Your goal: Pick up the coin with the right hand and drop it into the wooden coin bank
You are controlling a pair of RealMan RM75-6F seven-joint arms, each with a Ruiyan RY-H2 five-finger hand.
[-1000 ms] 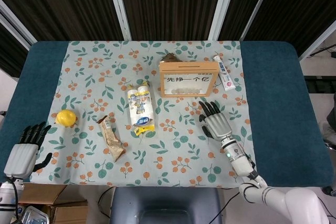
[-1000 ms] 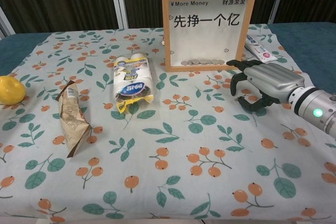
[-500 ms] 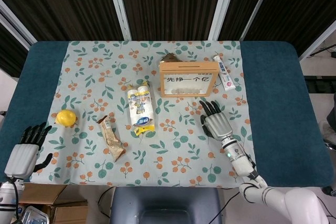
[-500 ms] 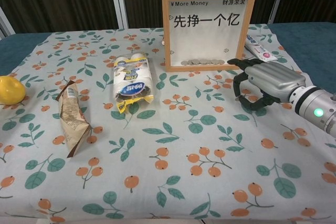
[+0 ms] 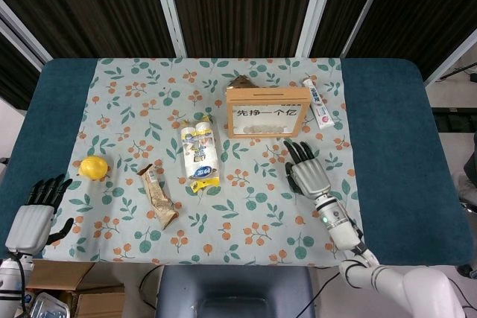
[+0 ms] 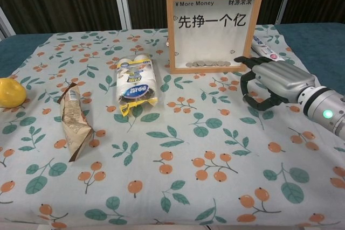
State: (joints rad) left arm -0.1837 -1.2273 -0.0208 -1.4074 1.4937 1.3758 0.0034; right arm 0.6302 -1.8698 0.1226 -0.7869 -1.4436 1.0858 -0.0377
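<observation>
The surface (image 5: 387,147) carries a flowered cloth (image 5: 246,221). The wooden bank (image 6: 214,28) stands upright at the far side of it, with a row of coins (image 6: 207,64) lying along the bottom behind its pane.

The right hand (image 6: 272,82) is low over the cloth just in front of the bank's right corner. Its thumb and forefinger are closed tip to tip and arched down towards the cloth. The left hand (image 5: 33,217) is at the near left edge, with fingers spread and nothing in it.

No loose coin shows in either view. It may lie under the right hand, and I cannot tell whether the fingers have it.

A coin is likely light, stiff, thin and slick. Lying flat on soft cloth, it offers little to grip. It is best pinched by opposite rim edges, thumb against a fingertip.
</observation>
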